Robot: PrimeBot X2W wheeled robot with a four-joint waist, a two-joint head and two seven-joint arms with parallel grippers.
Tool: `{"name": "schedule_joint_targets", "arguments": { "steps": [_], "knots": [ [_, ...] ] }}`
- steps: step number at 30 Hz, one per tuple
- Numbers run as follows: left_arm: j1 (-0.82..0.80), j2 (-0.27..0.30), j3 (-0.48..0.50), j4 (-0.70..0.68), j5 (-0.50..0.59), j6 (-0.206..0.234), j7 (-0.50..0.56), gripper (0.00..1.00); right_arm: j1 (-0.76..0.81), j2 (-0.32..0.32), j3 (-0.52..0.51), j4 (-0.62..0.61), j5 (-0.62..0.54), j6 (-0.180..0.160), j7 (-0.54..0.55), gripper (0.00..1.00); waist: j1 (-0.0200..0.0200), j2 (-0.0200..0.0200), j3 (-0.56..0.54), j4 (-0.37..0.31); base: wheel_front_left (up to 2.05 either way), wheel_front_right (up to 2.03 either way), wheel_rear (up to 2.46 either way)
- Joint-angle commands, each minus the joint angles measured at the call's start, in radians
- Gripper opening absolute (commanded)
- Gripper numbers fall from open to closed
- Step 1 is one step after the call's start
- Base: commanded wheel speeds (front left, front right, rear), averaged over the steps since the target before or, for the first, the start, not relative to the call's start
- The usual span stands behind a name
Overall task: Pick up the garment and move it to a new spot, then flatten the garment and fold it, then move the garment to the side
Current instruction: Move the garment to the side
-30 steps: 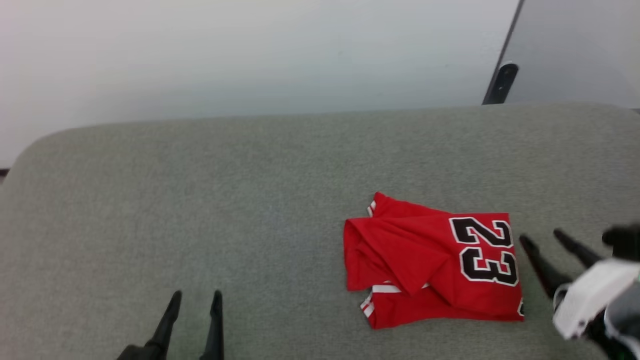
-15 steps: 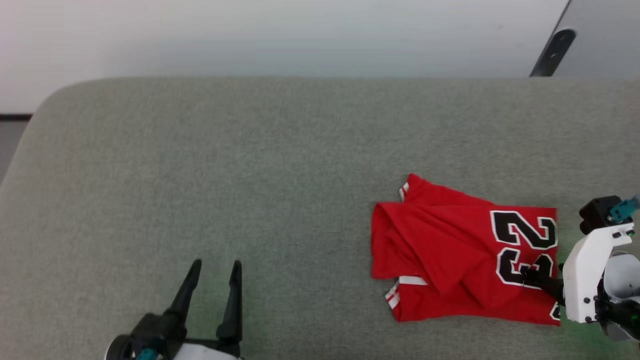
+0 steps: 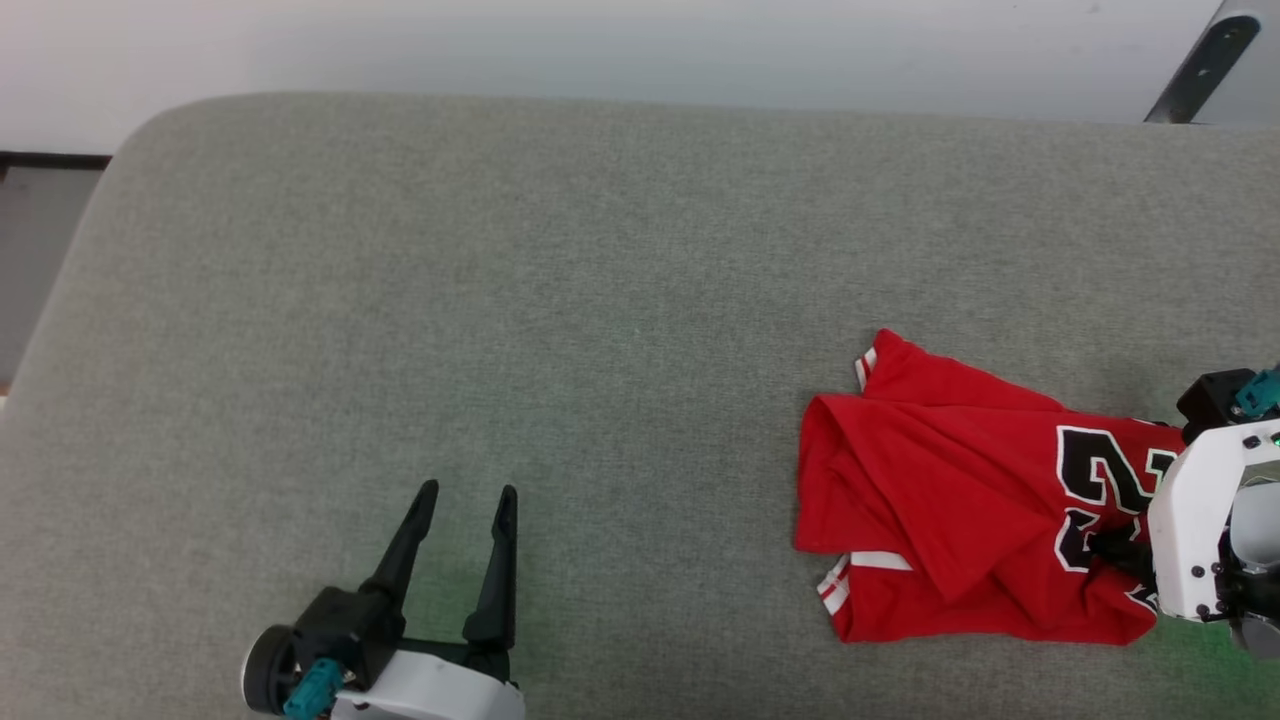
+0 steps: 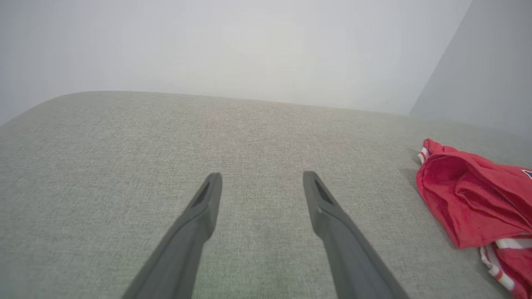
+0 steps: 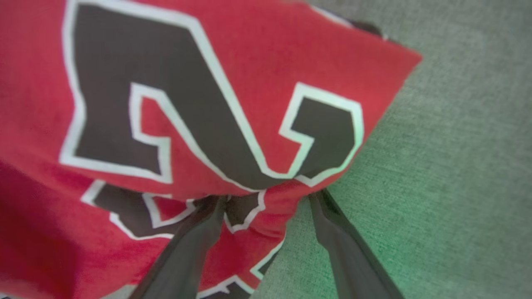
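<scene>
The garment (image 3: 950, 520), a red jersey with a black-and-white "23", lies loosely folded at the right of the grey cushion (image 3: 560, 300). A white striped sleeve edge peeks out at its lower left. My right gripper (image 3: 1112, 548) is at its right edge. In the right wrist view both fingers (image 5: 195, 241) stand apart, their tips tucked under a raised fold of the garment (image 5: 232, 83), with red cloth bunched between them. My left gripper (image 3: 462, 500) rests open over bare cushion at the lower left, well away from the garment (image 4: 474, 195); nothing sits between its fingers (image 4: 203, 207).
A pale wall (image 3: 600, 40) runs behind the cushion, and a dark post (image 3: 1195, 65) leans at the top right. The cushion's rounded left corner (image 3: 110, 170) drops to a darker floor strip.
The head camera has tilted and turned, shifting the whole picture. My right gripper has gone from beside the garment's right edge onto it, and the cloth there has bunched up.
</scene>
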Motion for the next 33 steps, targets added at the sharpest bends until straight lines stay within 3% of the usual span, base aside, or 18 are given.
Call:
{"name": "schedule_joint_targets", "arguments": {
  "steps": [1, 3, 5, 7, 8, 9, 20, 28, 33],
  "knots": [
    [-0.013, -0.002, 0.000, 0.000, -0.005, -0.005, -0.001, 1.00, 0.043, 0.048, 0.037, 0.070, -0.021, -0.004, -0.009, 1.00, 0.0000, 0.0000, 0.009, 0.007, 0.00, 0.00, 0.00],
    [-0.013, -0.002, 0.002, 0.000, -0.006, -0.005, -0.001, 1.00, 0.042, 0.051, 0.041, 0.085, -0.026, -0.004, -0.012, 0.98, 0.0000, 0.0000, 0.013, 0.007, 0.00, 0.00, 0.00],
    [-0.015, -0.003, 0.004, 0.002, -0.007, -0.006, -0.001, 1.00, 0.040, 0.054, 0.045, 0.095, -0.030, -0.006, -0.018, 0.80, 0.0000, 0.0000, 0.015, 0.004, 0.00, 0.00, 0.00],
    [-0.019, -0.003, 0.005, 0.004, -0.006, -0.006, -0.001, 1.00, 0.036, 0.056, 0.051, 0.101, -0.032, -0.006, -0.020, 0.37, 0.0000, 0.0000, 0.016, 0.002, 0.00, 0.00, 0.00],
    [-0.019, -0.003, 0.006, 0.005, -0.005, -0.007, -0.001, 1.00, 0.032, 0.058, 0.052, 0.101, -0.028, -0.006, -0.029, 0.05, 0.0000, 0.0000, 0.017, 0.000, 0.00, 0.00, 0.00],
    [-0.020, -0.003, 0.006, 0.006, -0.004, -0.006, -0.001, 1.00, 0.029, 0.060, 0.053, 0.103, -0.025, -0.006, -0.034, 0.00, 0.0000, 0.0000, 0.016, -0.003, 0.00, 0.00, 0.00],
    [-0.036, -0.003, 0.009, 0.004, 0.012, -0.012, -0.001, 1.00, -0.012, 0.057, 0.001, 0.099, 0.034, -0.006, -0.166, 0.00, 0.0000, 0.0000, 0.007, -0.069, 0.00, 0.00, 0.00],
    [-0.058, 0.000, 0.007, -0.008, 0.033, -0.016, -0.001, 1.00, -0.034, -0.025, -0.087, 0.094, 0.060, -0.005, -0.265, 0.00, 0.0000, 0.0000, 0.021, -0.160, 0.00, 0.00, 0.00],
    [-0.072, 0.009, 0.006, -0.015, 0.039, -0.021, -0.001, 1.00, -0.057, -0.120, -0.159, 0.124, 0.016, -0.003, -0.318, 0.00, 0.0000, 0.0000, 0.037, -0.204, 0.00, 0.00, 0.00]
  ]
}}
